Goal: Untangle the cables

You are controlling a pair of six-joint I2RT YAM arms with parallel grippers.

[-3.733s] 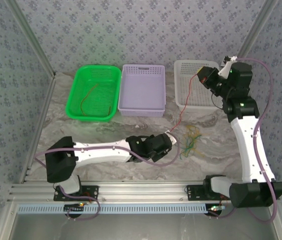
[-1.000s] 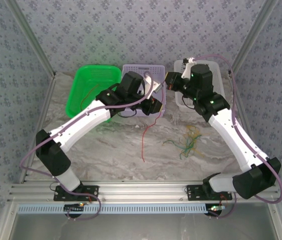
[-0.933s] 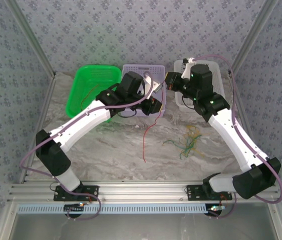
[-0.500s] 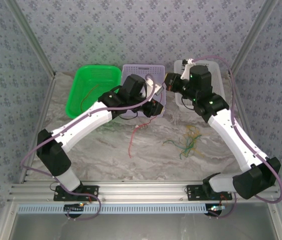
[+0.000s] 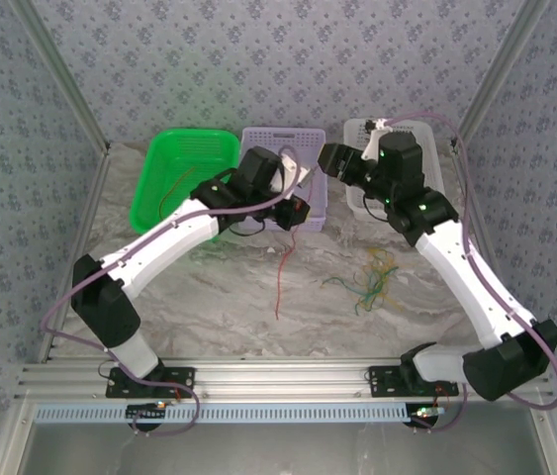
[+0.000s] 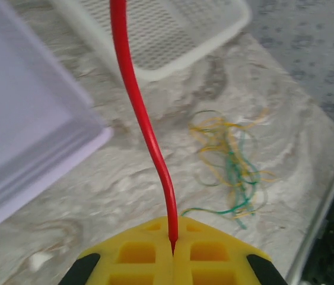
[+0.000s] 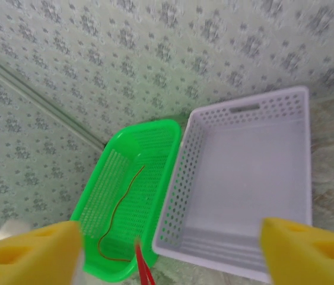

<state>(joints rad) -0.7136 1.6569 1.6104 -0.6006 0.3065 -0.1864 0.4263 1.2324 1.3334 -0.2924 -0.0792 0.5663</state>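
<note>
Green basket point(image 5: 184, 188), far left of the counter point(image 5: 209, 297): one red-orange cable point(image 7: 119, 206) lies loose inside.

Left pincer point(image 6: 172, 249): held over the near edge of the lilac basket point(image 5: 283, 158). Its yellow tips are pressed together on a red cable point(image 5: 283, 277) partway along it. The cable hangs down in front of the basket. Whether its lower end touches the counter cannot be told.

Right pincer point(image 7: 167, 255): above the right rim of the lilac basket, fingers point(image 7: 27, 252) spread wide, nothing between them.

Tangle of yellow and green cables point(image 5: 372, 277): on the counter right of the red cable, apart from it, in front of the white basket point(image 5: 397, 134).
</note>
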